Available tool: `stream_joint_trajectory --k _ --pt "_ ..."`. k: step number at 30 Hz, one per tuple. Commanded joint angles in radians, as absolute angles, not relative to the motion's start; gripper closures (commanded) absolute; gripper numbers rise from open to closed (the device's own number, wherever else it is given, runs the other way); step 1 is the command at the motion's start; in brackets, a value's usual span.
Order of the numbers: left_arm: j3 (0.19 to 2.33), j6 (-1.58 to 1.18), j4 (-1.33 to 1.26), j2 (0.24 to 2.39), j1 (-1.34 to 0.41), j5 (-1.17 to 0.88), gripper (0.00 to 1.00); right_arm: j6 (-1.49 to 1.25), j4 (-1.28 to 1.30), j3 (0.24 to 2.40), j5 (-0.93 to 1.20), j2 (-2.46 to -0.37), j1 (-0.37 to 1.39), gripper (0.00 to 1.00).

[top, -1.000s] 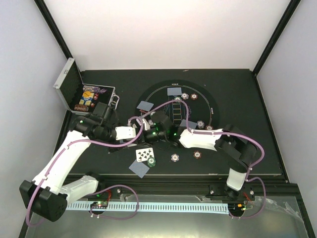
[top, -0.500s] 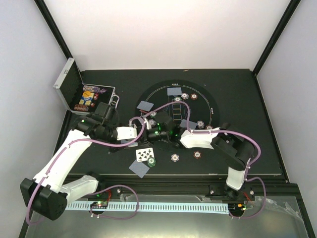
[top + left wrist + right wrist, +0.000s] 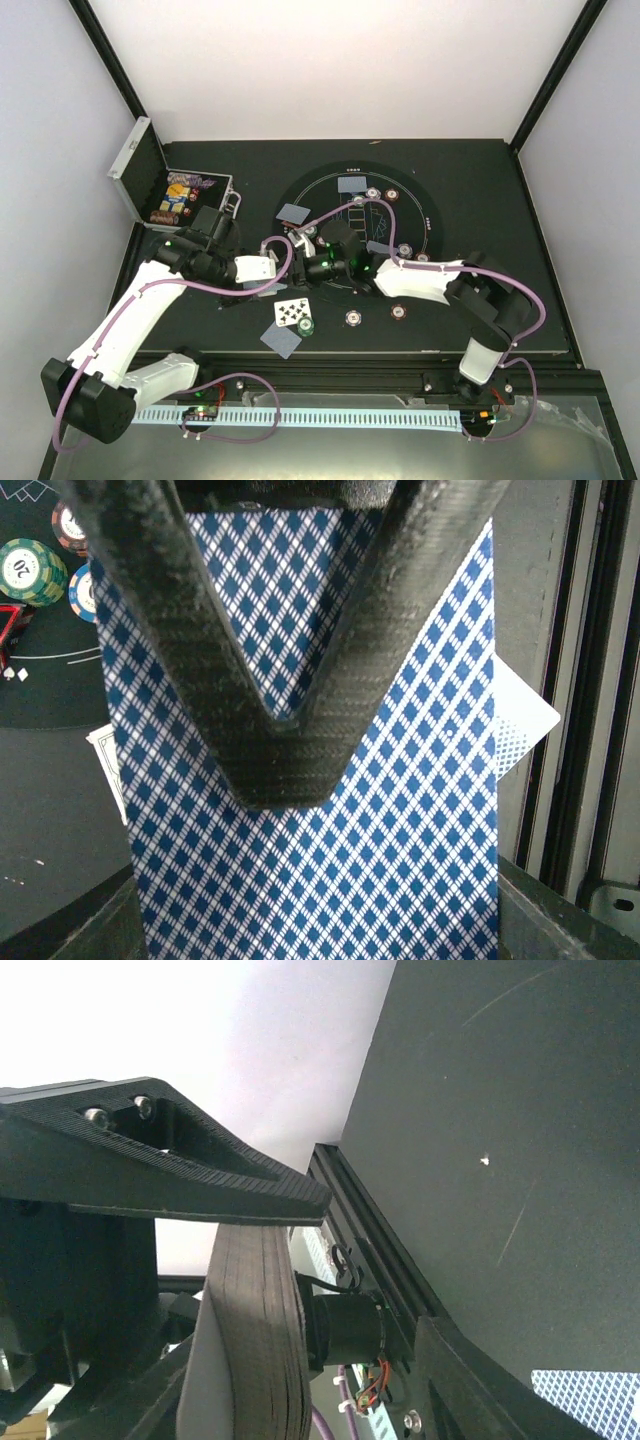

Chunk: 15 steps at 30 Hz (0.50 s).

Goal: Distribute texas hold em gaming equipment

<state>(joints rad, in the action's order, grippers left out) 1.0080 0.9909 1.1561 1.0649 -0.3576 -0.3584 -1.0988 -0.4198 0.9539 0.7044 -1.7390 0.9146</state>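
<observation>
The deck of cards (image 3: 380, 880) has backs with a blue and white diamond pattern. Seen from the side in the right wrist view, it is a thick grey stack with many thin edges. It is held in the air over the near left part of the round black mat (image 3: 322, 195), where the two arms meet.

More cards lie flat on the mat and on the table (image 3: 480, 200). One face-up card (image 3: 292, 311) shows black pips, and a green chip (image 3: 306, 324) touches its near corner. A face-down card (image 3: 281, 339) lies just beside them. Other small chips (image 3: 398, 312) are spread on the mat.

In the left wrist view a green chip marked 20 (image 3: 32, 568), two more chips and the red triangle marker (image 3: 8, 625) lie beyond the deck.

The left arm reaches from the near left corner towards the centre, its forearm almost level. The left gripper (image 3: 280, 765) is closed on the deck, with a finger of the right gripper making a V over the top card.

The right arm comes from the near right, bent at the elbow and pointing left. The right gripper (image 3: 310, 266) stands partly open with the deck between its jaws. A finger (image 3: 200, 1175) of the left gripper seems to rest on the end of the stack. I cannot tell if the right gripper already pinches any card
</observation>
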Motion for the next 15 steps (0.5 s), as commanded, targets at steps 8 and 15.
stream_joint_trajectory --k 8,15 --pt "1.024 0.985 1.143 1.041 -0.359 -0.36 0.98 -1.077 -0.304 0.934 0.637 -1.642 0.899 0.82" --pt "1.016 0.985 1.139 1.039 -0.359 -0.357 0.98 -1.01 -0.172 0.979 0.61 -1.599 0.894 0.91"
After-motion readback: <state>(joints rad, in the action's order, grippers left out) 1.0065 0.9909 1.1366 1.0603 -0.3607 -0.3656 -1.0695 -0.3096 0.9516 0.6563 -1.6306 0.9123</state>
